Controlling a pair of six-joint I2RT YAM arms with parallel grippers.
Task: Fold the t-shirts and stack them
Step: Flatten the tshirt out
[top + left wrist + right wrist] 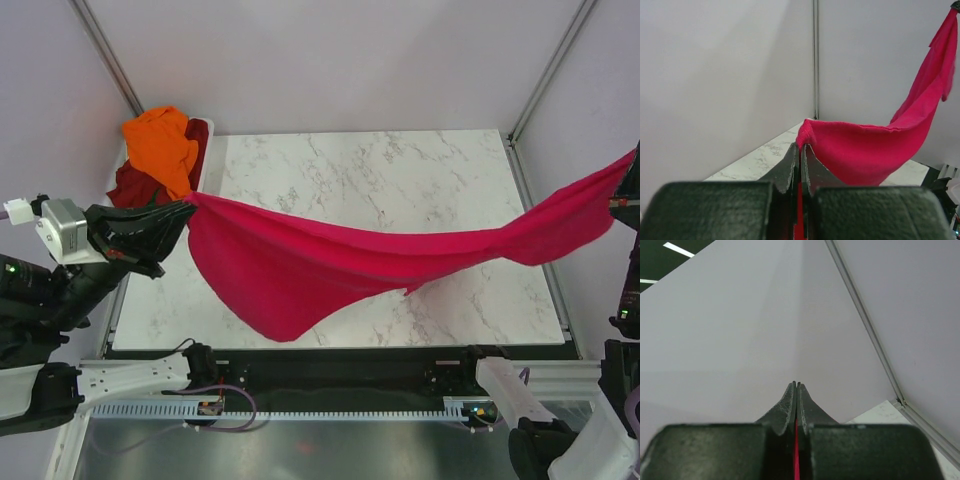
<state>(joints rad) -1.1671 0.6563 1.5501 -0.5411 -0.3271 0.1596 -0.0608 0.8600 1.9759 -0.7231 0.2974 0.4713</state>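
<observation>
The crimson-pink t-shirt (330, 255) hangs stretched in the air across the marble table, sagging low in the middle. My left gripper (186, 210) is shut on its left end, seen close in the left wrist view (801, 145) with the shirt (865, 150) spreading beyond. My right gripper (632, 160) is shut on its right end at the frame edge; in the right wrist view (796, 385) only a thin pink strip of cloth shows between the fingers. The orange t-shirt (165, 140) lies on the dark maroon t-shirt (135, 180) at the back left.
A white basket rim (209, 150) holds the orange and maroon shirts at the table's back left corner. The marble table (400, 170) has grey walls with metal posts (545, 70) around it. A cable rail (330, 410) runs along the near edge.
</observation>
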